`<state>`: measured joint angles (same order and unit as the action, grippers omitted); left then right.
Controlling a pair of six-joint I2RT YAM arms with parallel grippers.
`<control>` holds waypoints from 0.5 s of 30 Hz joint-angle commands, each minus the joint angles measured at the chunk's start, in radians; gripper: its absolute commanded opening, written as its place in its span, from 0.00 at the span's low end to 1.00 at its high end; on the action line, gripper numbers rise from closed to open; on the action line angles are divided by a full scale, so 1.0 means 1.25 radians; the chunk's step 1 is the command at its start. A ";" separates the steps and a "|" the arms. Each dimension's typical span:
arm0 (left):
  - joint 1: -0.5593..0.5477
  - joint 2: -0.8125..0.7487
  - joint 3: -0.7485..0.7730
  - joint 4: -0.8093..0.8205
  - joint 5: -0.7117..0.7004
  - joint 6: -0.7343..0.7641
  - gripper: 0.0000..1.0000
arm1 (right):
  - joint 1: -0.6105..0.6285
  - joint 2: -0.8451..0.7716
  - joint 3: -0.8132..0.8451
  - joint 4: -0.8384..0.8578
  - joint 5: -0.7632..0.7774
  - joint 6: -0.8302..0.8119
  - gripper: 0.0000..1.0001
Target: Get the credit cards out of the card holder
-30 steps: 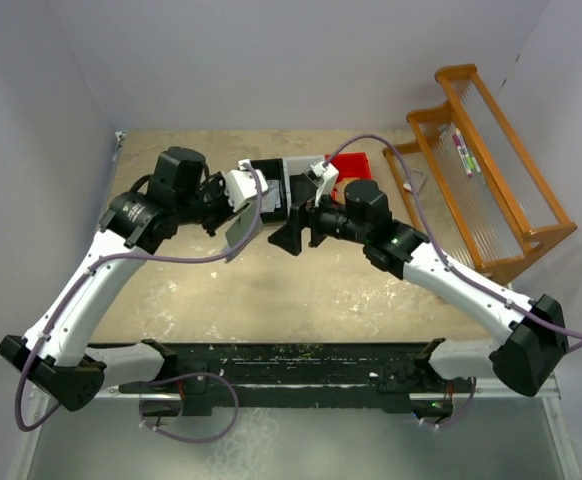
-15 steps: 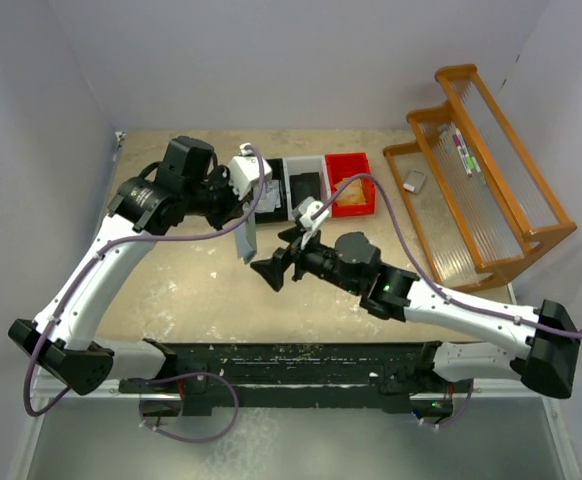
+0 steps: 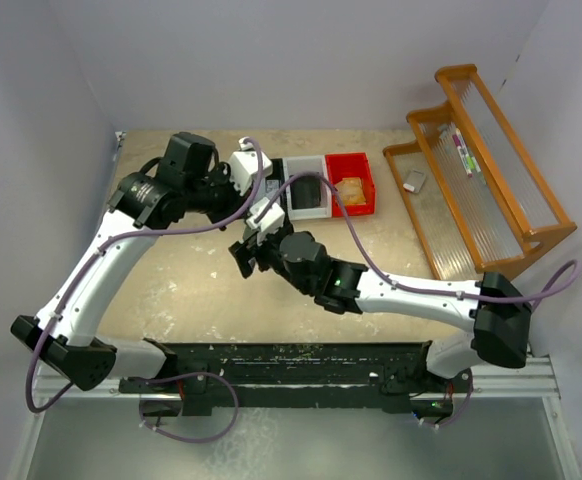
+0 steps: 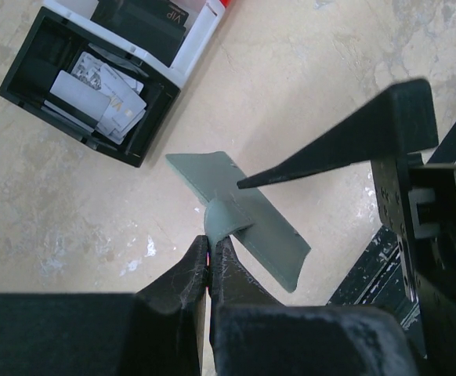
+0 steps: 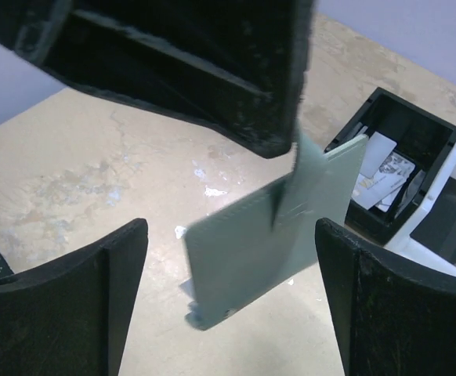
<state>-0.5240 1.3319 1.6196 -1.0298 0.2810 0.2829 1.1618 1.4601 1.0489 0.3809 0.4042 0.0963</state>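
Left gripper [image 4: 210,251] pinches one edge of the card holder [image 4: 267,243] above the table near the black bin [image 4: 71,129], right gripper [image 5: 229,235] spread wide; the holder looks light and pliable, best taken by its free edge.

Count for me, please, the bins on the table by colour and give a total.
Black bin: 1
White bin: 1
Red bin: 1
Total: 3
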 commanded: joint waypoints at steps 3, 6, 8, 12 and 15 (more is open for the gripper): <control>-0.001 -0.003 0.055 0.016 0.021 -0.022 0.00 | 0.020 0.032 0.046 0.049 0.101 -0.034 0.83; -0.001 -0.002 0.068 0.008 0.029 -0.026 0.00 | 0.020 0.035 0.034 0.064 0.132 -0.030 0.62; -0.001 -0.001 0.078 0.001 0.040 -0.030 0.00 | 0.019 0.028 0.025 0.075 0.134 -0.018 0.43; -0.001 -0.001 0.088 -0.007 0.060 -0.041 0.00 | 0.020 -0.001 0.014 0.081 0.135 0.004 0.01; -0.001 -0.004 0.088 -0.014 0.064 -0.035 0.11 | 0.017 -0.050 0.003 0.062 0.072 0.026 0.00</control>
<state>-0.5240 1.3396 1.6855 -1.0428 0.3119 0.2619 1.1873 1.4960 1.0580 0.4095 0.5339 0.0883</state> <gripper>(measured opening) 0.022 0.017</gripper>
